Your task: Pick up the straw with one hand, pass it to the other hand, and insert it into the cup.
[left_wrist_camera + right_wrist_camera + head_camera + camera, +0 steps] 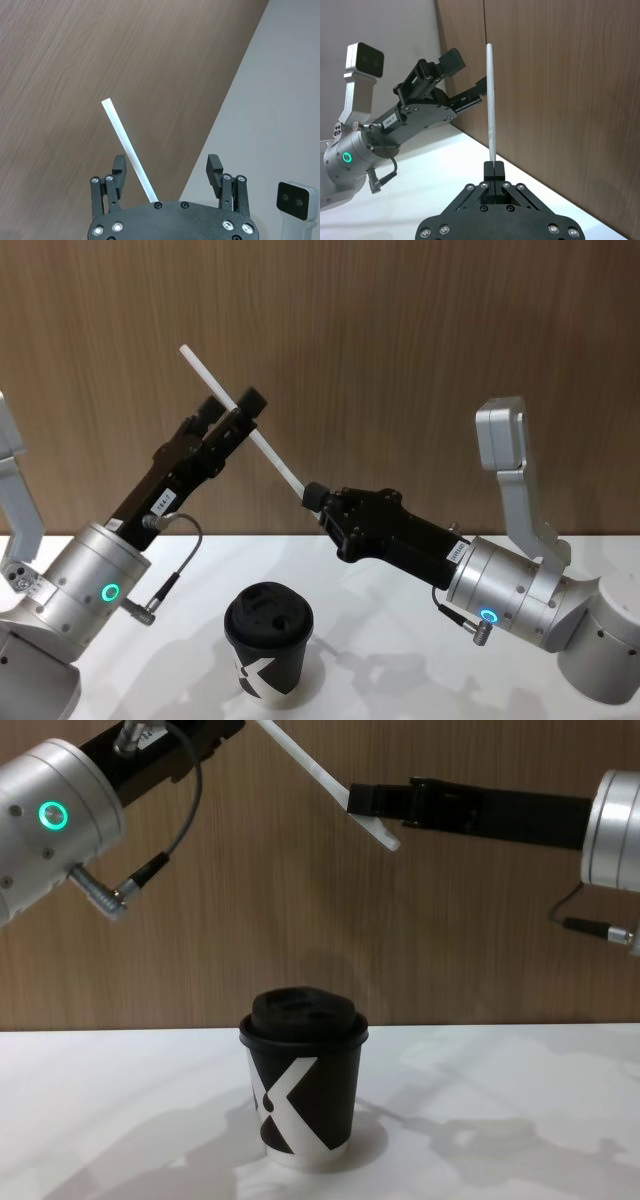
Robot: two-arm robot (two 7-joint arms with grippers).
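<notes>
Right gripper (493, 169) – fingers pinched shut on lower end of straw (272, 454). Straw held aloft, tilted up toward robot's left. Left gripper (232, 402) – fingers spread wide, straw's upper part passing between them, unclamped. Cup (268, 645) upright on white table (400, 680), lid on, below both grippers.
</notes>
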